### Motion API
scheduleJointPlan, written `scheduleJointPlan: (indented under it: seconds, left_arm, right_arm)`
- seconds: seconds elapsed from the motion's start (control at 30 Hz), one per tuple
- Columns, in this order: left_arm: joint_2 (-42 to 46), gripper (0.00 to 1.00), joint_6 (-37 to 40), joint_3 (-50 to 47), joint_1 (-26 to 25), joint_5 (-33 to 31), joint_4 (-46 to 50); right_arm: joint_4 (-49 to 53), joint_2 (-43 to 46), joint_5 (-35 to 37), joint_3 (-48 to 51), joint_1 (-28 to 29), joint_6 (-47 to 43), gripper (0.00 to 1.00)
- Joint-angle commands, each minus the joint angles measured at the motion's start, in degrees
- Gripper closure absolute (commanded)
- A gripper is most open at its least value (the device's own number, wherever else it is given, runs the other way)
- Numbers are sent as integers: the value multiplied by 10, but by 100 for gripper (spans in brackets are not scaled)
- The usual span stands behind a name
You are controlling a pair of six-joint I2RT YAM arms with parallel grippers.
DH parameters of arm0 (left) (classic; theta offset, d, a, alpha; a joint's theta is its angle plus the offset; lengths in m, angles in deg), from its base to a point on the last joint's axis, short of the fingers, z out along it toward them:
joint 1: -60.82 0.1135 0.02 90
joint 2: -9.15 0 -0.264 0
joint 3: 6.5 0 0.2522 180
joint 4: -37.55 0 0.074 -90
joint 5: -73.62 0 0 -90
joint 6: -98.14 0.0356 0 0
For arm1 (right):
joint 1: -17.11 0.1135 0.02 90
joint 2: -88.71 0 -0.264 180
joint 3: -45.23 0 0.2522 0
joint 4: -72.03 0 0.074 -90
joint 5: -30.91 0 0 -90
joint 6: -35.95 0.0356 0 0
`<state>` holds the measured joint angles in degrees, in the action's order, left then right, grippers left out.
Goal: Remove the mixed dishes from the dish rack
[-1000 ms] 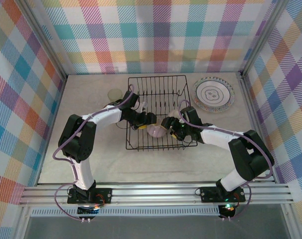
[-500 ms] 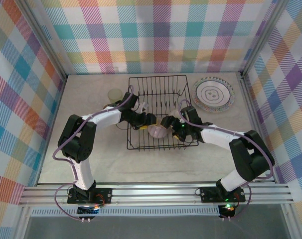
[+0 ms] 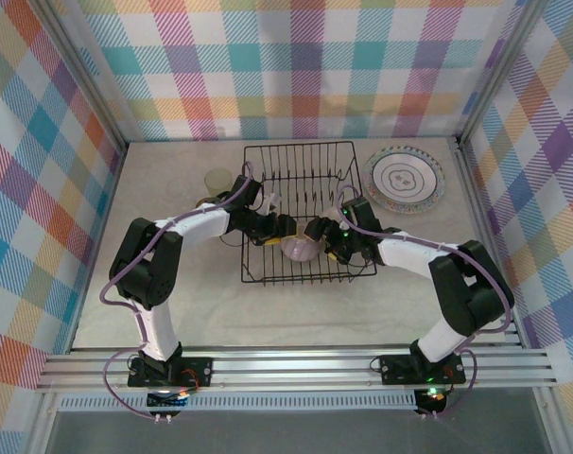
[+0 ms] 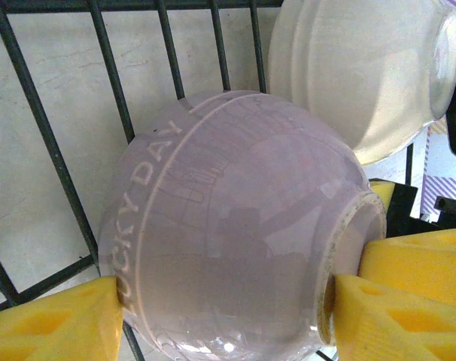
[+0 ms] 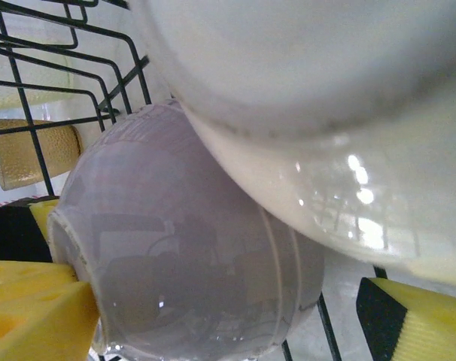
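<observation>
A pale pink bowl (image 4: 235,226) lettered "LUCKY DAY" lies on its side in the black wire dish rack (image 3: 305,170). My left gripper (image 4: 228,320) is shut on it, one yellow pad (image 4: 55,320) at the rim and the other (image 4: 393,316) in the foot ring. A cream bowl (image 5: 326,113) leans against the pink bowl (image 5: 183,263) from above. My right gripper (image 5: 228,323) is open around the pink bowl's lower side. Its right finger (image 5: 416,323) stands clear of the bowl. In the top view the two grippers, left (image 3: 288,235) and right (image 3: 328,242), face each other across the pink bowl (image 3: 299,249).
A ringed plate (image 3: 405,178) lies flat on the table right of the rack. A pale cup (image 3: 217,179) stands left of it. An amber cup (image 5: 32,154) shows behind the rack wires. Upright wires (image 4: 107,68) crowd both grippers. Plaid walls enclose the table.
My right gripper has slid a little left, further into the rack towards the two bowls. The left gripper and the pink bowl have barely shifted.
</observation>
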<state>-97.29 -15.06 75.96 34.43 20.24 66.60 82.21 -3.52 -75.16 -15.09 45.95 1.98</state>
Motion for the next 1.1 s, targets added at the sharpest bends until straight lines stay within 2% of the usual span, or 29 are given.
scheduleJointPlan:
  seconds: [0.0,0.27,0.57,0.87,1.07]
  left_arm:
    - [-12,33,-1,-18,-8,5,14]
    - [-12,34,-2,-22,-14,10,11]
    - [-12,37,-18,-37,-23,14,-22]
    - [7,36,-46,-58,-32,26,-62]
    - [17,35,-49,-53,-32,32,-60]
  right_arm:
    - [51,-38,43,-10,3,-42,12]
    - [37,-59,20,-16,2,-43,16]
    - [18,-62,-4,4,4,-5,12]
    - [-66,-62,-13,66,5,38,19]
    - [-83,-53,-15,79,5,45,21]
